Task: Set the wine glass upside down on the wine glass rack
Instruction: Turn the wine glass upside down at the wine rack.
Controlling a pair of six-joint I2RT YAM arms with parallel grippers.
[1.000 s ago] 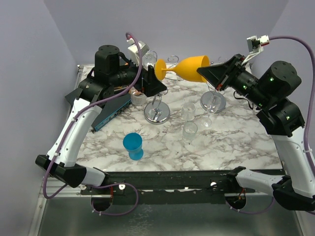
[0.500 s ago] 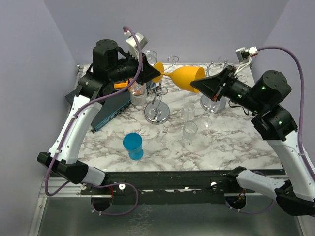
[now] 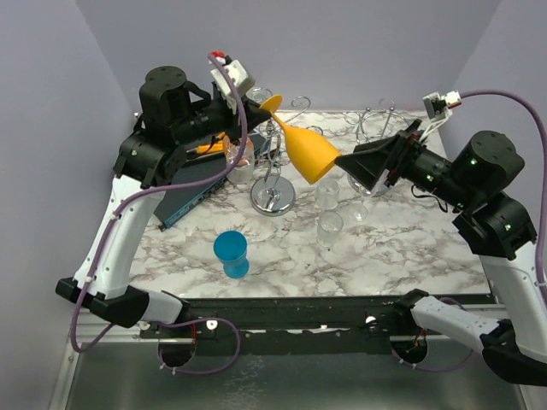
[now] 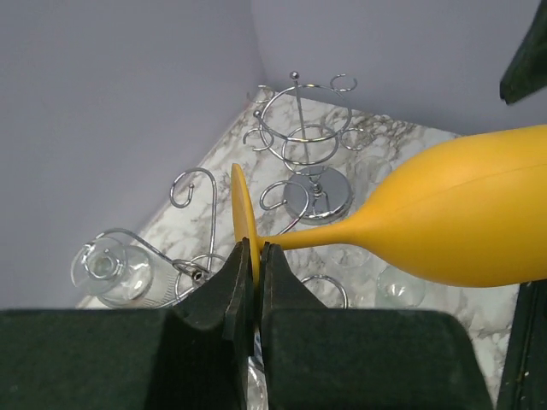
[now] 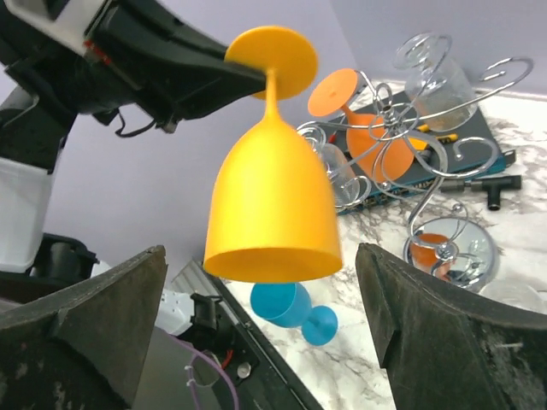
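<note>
- This is a robot test cell in a lab, not a home.
- Bare lavender walls (image 3: 342,51) box in my marble-print counter (image 3: 410,248) on the left, far and right.
- My left arm (image 3: 128,231) and right arm (image 3: 513,265) bolt to a black rail (image 3: 299,312) at the near edge, each trailing a purple cable (image 3: 504,93).
- A wine glass rack (image 3: 273,198) stands as a prop.

R end effector (image 5: 261,256) let go; L end effector (image 4: 254,249) pinched glass (image 4: 461,218).

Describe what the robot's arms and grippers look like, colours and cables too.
The left arm and right arm match: white shells, black joint housings, a lilac cable running along each. The left gripper and right gripper have matte black wedge-shaped fingers. A green light glows on the right arm.
</note>
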